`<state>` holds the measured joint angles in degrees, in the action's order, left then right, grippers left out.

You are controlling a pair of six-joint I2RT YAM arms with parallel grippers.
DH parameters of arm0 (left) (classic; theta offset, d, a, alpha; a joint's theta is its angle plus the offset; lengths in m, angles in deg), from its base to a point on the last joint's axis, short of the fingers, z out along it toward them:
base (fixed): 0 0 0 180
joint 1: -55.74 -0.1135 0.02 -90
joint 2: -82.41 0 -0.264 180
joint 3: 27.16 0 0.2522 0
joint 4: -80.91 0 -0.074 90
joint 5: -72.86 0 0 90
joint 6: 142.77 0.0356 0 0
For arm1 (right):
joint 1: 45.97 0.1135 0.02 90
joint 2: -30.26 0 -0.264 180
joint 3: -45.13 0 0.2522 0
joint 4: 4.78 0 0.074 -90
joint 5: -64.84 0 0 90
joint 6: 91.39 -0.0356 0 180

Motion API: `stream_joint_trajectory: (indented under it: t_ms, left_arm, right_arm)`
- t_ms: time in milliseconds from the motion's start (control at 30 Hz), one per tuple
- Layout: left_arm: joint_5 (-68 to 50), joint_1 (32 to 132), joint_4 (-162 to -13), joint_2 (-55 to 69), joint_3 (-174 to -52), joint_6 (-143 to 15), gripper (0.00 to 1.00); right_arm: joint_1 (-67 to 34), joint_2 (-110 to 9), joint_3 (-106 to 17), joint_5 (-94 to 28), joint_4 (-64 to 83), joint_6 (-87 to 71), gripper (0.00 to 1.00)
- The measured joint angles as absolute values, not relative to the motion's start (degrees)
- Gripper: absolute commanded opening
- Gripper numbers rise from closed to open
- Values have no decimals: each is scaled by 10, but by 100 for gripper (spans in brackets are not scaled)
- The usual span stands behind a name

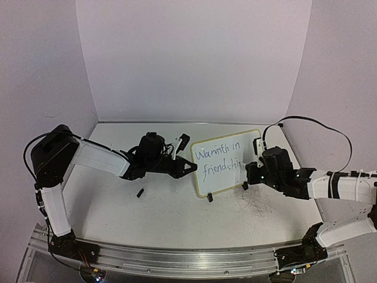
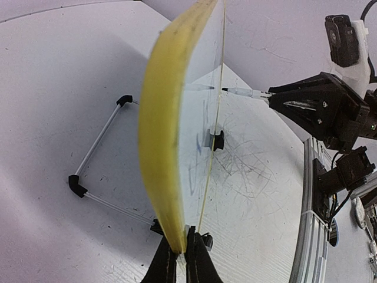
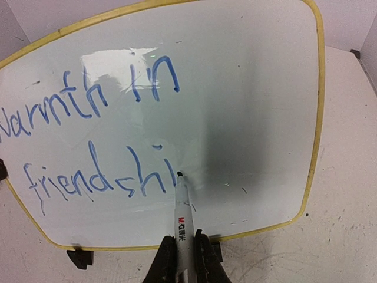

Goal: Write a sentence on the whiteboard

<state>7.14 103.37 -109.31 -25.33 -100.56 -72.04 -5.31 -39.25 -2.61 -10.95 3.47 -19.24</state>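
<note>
You worked on a scuffed pale grey table (image 1: 177,218) boxed in by plain lilac-white walls (image 1: 194,59). Faint dark scribbles (image 1: 256,206) marked the tabletop just near-right of the board.

The whiteboard (image 1: 227,162) stood right of the table's centre, between your two arms. It was upright on one long edge, with its long axis running left to right across the table and the right end angled slightly away. Its written face looked toward the arm bases. Two black clips (image 1: 209,197) sat along its lower edge, and a wire stand (image 2: 100,153) lay on the table behind it.

The sentence (image 1: 217,152) ran along that long axis in two blue lines, "Warmth in" over "friendshi".

Your left gripper (image 2: 184,259) was clamped on the board's yellow-framed edge. From that wrist you saw the board edge-on, so the writing was unreadable there. Your right gripper (image 3: 184,253) was pinched tight on a marker (image 3: 182,212), whose tip hovered just off the board just after the last "i".

The right wrist view cut off the board's left side and part of the "W". From above, your right gripper hid the marker. A small black piece (image 1: 140,193) lay alone left of the board, too small to identify.
</note>
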Motion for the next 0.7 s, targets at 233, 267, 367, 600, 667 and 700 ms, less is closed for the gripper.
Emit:
stream_joint_trajectory:
  t_ms: [233,267,367,600,667,700]
  left_arm:
    - [71,1034,-1093,-253,-1006,-720,0]
    - [71,1034,-1093,-253,-1006,-720,0]
    - [71,1034,-1093,-253,-1006,-720,0]
    - [71,1034,-1093,-253,-1006,-720,0]
    - [71,1034,-1093,-253,-1006,-720,0]
    - [71,1034,-1093,-253,-1006,-720,0]
  right_arm:
    - [-58,-408,-42,-109,26,-183,0]
    - [-59,-411,-44,-108,25,-182,0]
    - [-60,-418,-46,-107,25,-182,0]
    - [-60,-420,-46,-107,27,-191,0]
    - [-60,-420,-46,-108,32,-197,0]
    - [-60,-420,-46,-110,36,-199,0]
